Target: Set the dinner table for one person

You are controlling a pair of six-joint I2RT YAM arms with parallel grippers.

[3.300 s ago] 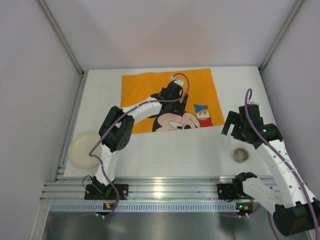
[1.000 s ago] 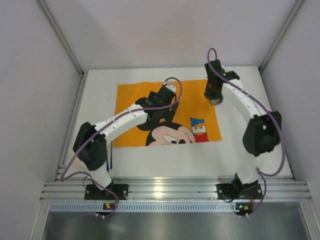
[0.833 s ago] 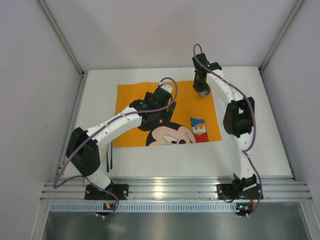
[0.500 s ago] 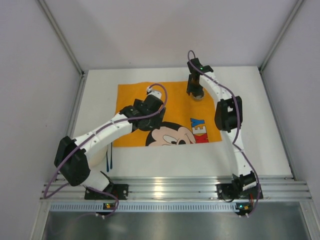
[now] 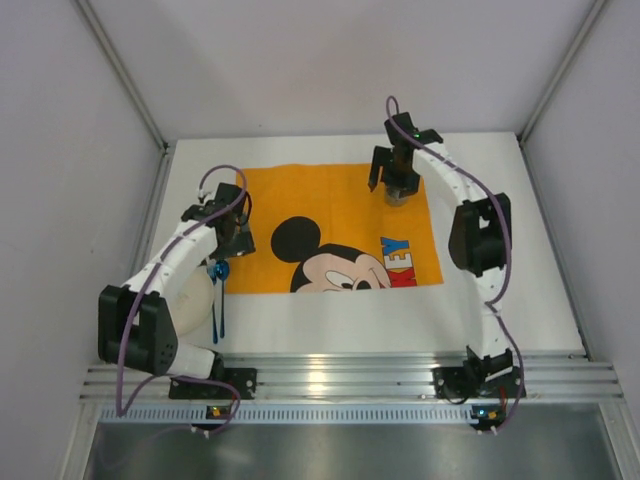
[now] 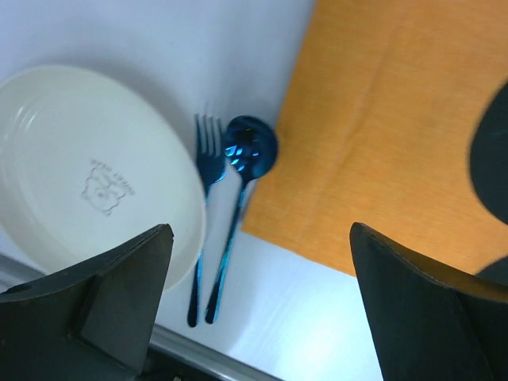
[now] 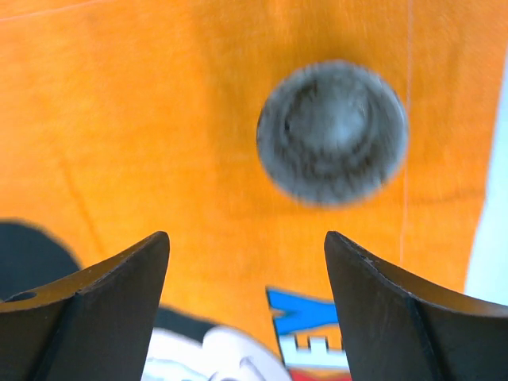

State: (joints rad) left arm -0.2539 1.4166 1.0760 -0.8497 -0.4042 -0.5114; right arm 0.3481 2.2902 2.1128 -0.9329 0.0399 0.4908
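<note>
The white dinner table (image 5: 480, 300) carries an orange Mickey Mouse mat (image 5: 330, 215). A small grey cup (image 5: 398, 196) stands on the mat's far right part; in the right wrist view the cup (image 7: 332, 131) is seen from above. My right gripper (image 5: 392, 178) hovers just over it, open and empty (image 7: 246, 238). My left gripper (image 5: 228, 240) is open and empty (image 6: 260, 238) above the mat's left edge. Below it lie a blue fork (image 6: 208, 155) and a blue spoon (image 6: 250, 147) beside a cream plate (image 6: 87, 167).
The plate (image 5: 190, 300) is partly hidden under the left arm, with the spoon (image 5: 218, 272) at the mat's left edge. A silver aluminium rail (image 5: 330, 380) runs along the near edge. White walls close in the table on three sides.
My right gripper carried the cup to the mat's far right, let it go and opened. My left arm swung left off the mat to above the fork and spoon, partly covering the plate.
</note>
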